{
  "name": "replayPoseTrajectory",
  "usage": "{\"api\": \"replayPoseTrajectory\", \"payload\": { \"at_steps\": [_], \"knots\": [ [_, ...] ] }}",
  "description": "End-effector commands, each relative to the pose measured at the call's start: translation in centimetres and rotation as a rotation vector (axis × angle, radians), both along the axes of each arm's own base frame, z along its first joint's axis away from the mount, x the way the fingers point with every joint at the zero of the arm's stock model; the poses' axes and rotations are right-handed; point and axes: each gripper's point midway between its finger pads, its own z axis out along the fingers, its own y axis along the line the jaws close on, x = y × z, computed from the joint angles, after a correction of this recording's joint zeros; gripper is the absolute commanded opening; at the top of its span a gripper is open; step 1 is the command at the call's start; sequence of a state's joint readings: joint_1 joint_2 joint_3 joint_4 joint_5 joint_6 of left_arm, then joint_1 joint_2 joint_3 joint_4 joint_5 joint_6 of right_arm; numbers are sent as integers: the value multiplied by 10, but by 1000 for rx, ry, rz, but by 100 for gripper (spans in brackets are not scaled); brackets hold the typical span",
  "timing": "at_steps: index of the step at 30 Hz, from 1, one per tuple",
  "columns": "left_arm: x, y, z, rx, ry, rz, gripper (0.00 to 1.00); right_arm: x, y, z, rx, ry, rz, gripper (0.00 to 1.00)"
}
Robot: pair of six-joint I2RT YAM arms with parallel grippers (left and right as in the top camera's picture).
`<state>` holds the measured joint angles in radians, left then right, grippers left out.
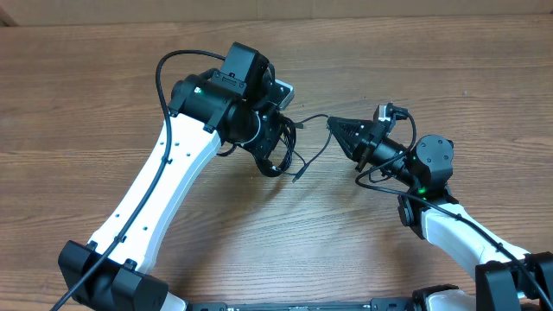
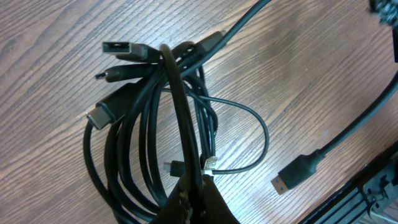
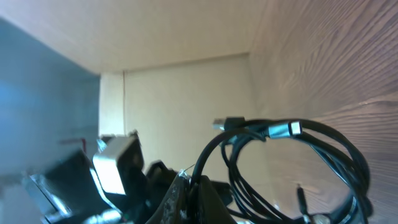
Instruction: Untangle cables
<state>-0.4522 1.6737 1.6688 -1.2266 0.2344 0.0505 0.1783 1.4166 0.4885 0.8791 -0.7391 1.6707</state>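
The cables are a tangled bundle of thin black cords held up in the air above the wooden table. In the left wrist view the cables hang in loops, with several plug ends fanned at the top left. My left gripper is shut on one strand that crosses the bundle. It shows in the overhead view right over the bundle. My right gripper is shut on a cord leading left into the bundle. In the right wrist view its jaws pinch that cord, with the cable loops hanging beyond.
A loose USB plug end hangs in the air right of the bundle, also seen from overhead. A cardboard wall runs along the table's far edge. The left arm's wrist unit sits close in front of the right gripper.
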Motion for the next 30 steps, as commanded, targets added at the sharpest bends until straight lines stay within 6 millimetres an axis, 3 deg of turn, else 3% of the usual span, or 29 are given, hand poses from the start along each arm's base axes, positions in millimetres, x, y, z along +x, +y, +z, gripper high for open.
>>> {"api": "replayPoseTrajectory", "payload": {
  "at_steps": [1,9,22,26,30],
  "knots": [
    [0,-3,1,-17,13,32,4,14,-10,6,50,38,-93,4],
    [-13,-23,9,-141,82,-5,4,30,-13,7,-40,-69,-259,4],
    [-26,-33,9,-171,152,34,4,34,-8,7,-73,-97,-353,4],
    [-22,-39,13,-211,177,116,4,31,0,6,-110,-128,-340,4],
    [-10,-46,18,-265,185,227,4,19,22,0,-181,-175,-278,4]
  ]
}}
